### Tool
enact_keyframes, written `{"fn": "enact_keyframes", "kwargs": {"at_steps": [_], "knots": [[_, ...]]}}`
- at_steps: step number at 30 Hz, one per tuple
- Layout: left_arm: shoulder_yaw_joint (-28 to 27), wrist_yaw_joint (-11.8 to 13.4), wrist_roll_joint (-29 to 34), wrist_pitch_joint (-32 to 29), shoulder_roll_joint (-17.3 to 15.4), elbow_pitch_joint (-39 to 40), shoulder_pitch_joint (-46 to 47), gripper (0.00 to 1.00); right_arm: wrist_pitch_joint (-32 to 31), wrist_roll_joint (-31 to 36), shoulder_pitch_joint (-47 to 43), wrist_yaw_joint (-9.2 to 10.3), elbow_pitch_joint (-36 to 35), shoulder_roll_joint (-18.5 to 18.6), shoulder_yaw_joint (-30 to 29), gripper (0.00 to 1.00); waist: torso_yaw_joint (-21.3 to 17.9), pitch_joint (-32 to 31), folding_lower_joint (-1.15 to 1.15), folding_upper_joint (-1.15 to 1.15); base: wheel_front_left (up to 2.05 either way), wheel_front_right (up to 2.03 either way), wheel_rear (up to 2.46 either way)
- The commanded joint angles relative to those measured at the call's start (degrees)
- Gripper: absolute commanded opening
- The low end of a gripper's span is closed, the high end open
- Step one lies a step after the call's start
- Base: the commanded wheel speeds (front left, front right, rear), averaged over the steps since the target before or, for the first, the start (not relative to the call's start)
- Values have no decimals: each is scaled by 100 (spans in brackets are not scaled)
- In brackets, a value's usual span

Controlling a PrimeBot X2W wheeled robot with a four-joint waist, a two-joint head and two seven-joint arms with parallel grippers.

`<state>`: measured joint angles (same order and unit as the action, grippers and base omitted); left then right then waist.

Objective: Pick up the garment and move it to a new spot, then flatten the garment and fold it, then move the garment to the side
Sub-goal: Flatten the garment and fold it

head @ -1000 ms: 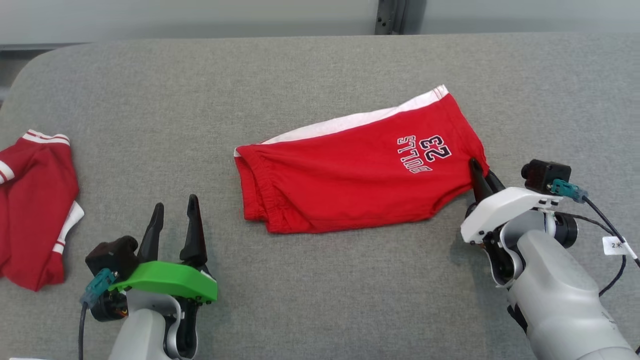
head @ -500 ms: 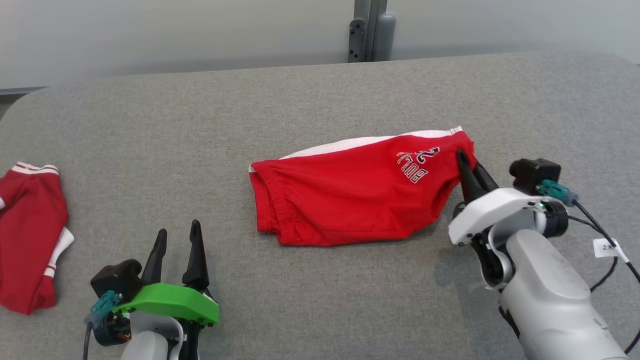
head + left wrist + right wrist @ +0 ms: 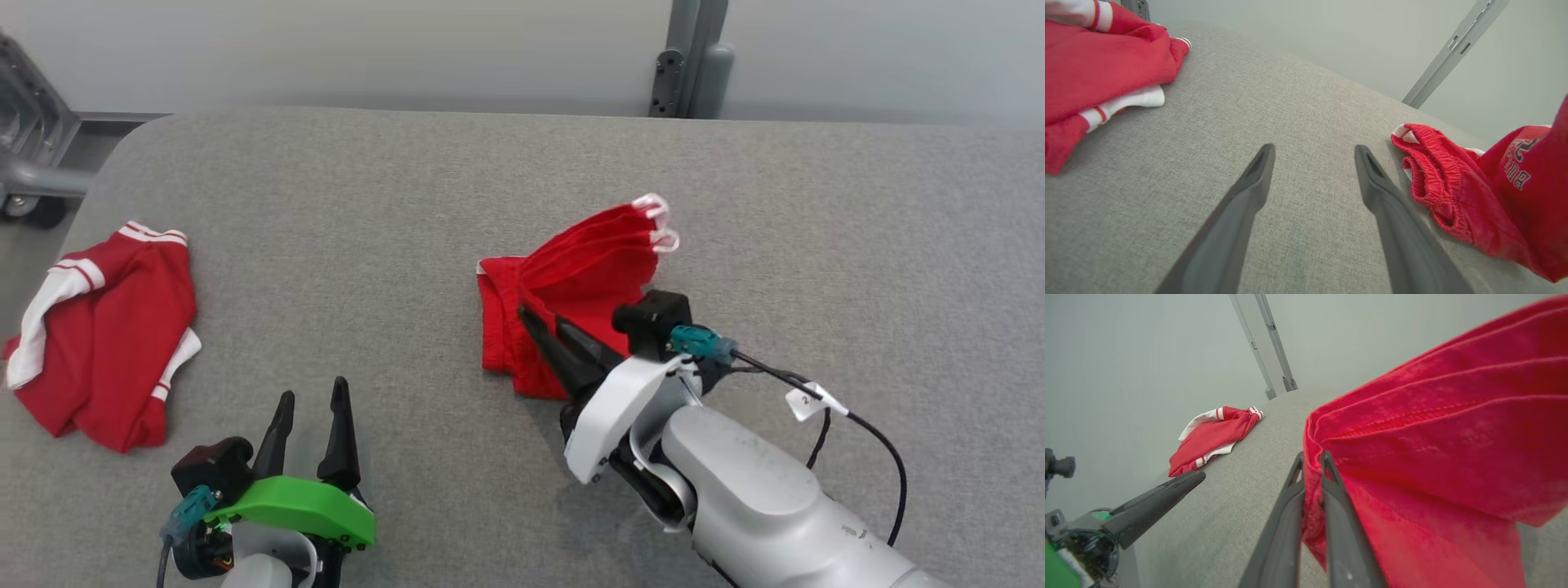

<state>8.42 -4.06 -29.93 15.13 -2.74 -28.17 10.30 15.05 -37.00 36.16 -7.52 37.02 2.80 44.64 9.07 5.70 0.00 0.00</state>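
Two red cloth garments with white trim: bunched red shorts (image 3: 571, 269), crumpled red garment (image 3: 106, 343). One grey fabric-covered table (image 3: 408, 188). Two dark long-fingered grippers: left gripper (image 3: 312, 392), right gripper (image 3: 540, 318). One grey metal upright post (image 3: 694, 57).

A grey fabric-covered table (image 3: 326, 204) is stretching across the scene, its far left corner curving round. Near its left edge a crumpled red garment with white bands (image 3: 106, 343) is lying in a loose heap, one white panel showing along its left side and another white piece peeking out at its right. Beyond the far edge a pale wall (image 3: 367, 49) is running the whole width, with a grey upright post (image 3: 694, 61) standing against it toward the right. At the far left a grey metal frame (image 3: 28, 139) is standing on the floor, a dark wheel (image 3: 28, 214) sitting beneath it.
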Motion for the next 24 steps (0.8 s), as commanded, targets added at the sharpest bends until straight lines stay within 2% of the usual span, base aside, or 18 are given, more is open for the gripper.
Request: {"fn": "enact_keyframes", "kwargs": {"at_steps": [1,2,3,9,13,24], "knots": [[43,31,-68,2,-28,-5,-59,100,9,-147,-22,6,126,28,160,20,233,-77,0,0,0,0,0],[75,41,-62,2,-28,-12,-54,100,10,-277,-45,5,195,28,300,76,270,-83,0,0,0,0,0],[93,47,-66,2,-28,-16,-48,100,11,-380,-48,5,237,25,392,100,292,-86,0,0,0,0,0],[23,105,-47,2,-29,21,-67,100,15,-611,65,6,553,26,528,100,230,-90,0,0,0,0,0],[-106,110,21,2,-30,75,-140,100,17,-381,-34,5,580,23,102,100,61,-118,0,0,0,0,0],[-366,159,477,1,-30,266,-235,100,18,1438,-1103,5,-136,47,-2549,100,-535,-181,0,0,0,0,0]]}}
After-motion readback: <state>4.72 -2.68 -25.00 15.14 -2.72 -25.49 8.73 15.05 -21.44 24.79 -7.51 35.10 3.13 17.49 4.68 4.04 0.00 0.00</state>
